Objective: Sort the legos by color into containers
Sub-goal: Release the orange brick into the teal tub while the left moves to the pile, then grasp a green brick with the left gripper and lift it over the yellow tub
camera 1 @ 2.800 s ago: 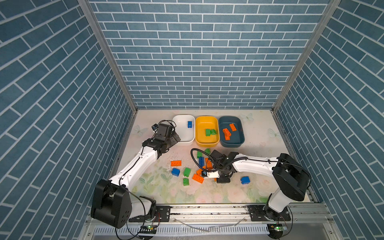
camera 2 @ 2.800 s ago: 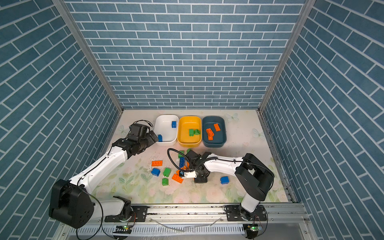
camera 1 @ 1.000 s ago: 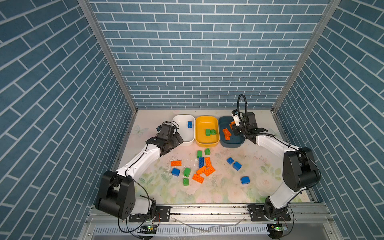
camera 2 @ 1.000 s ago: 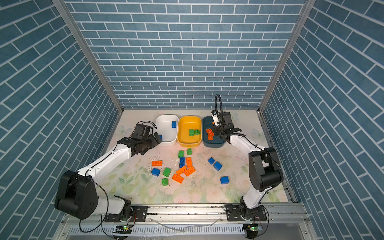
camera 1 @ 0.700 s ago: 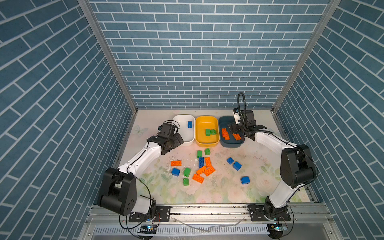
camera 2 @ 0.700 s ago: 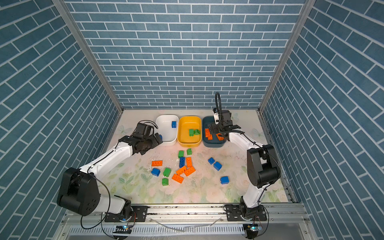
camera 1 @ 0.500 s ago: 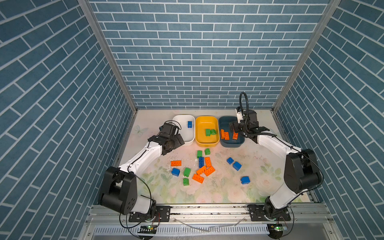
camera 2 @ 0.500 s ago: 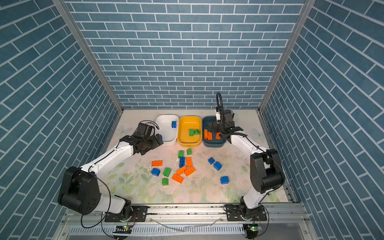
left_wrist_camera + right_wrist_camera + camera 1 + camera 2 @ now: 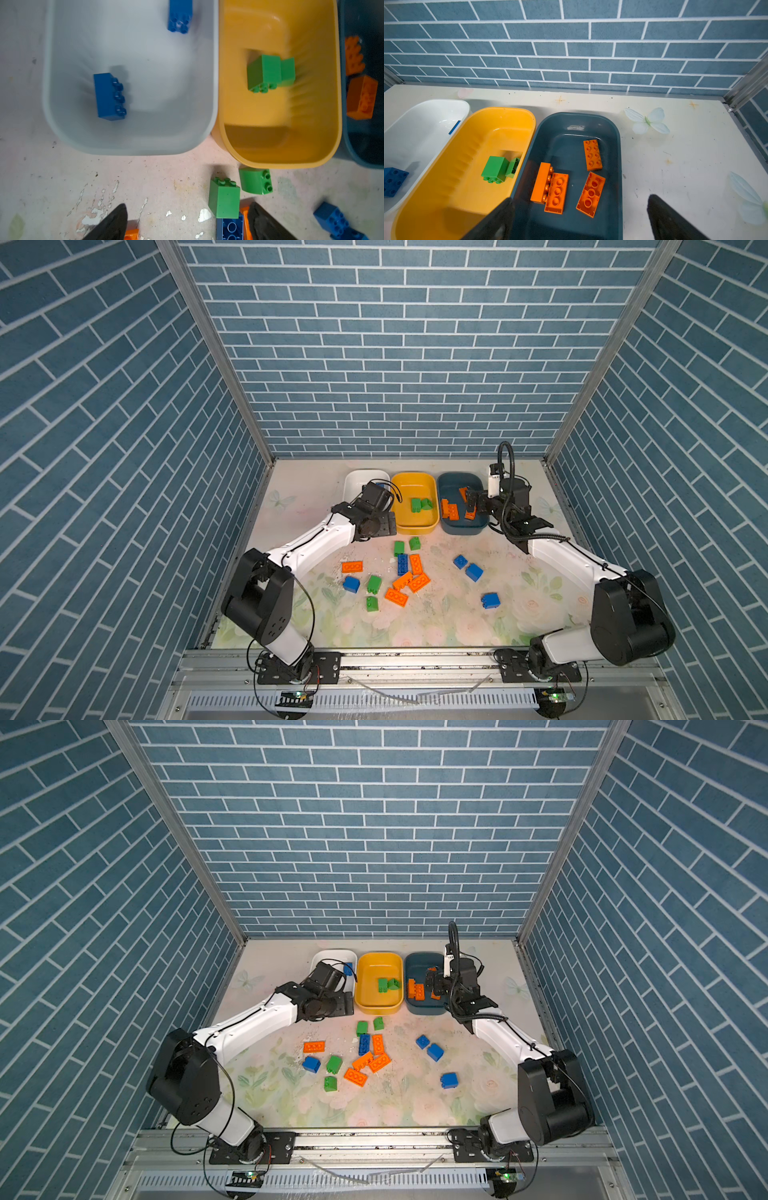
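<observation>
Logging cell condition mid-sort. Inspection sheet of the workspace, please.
Surface: floral tabletop, scuffed, paint flecks.
Job's things: white tub holds two blue bricks; yellow tub two green bricks; teal tub four orange bricks; fourteen loose bricks on the table.
Clutter: nothing seen.
Grippers: left gripper open, empty, above the table near the tubs; right gripper open, empty, over teal tub.
Cables: black cable looped above right wrist.
Surroundings: brick-pattern walls, metal rail in front.

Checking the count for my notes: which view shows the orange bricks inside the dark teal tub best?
The right wrist view: all four orange bricks lie unobstructed in the dark teal tub. In both top views they are small and the right claw partly covers them. The left wrist view catches only two at its edge.
</observation>
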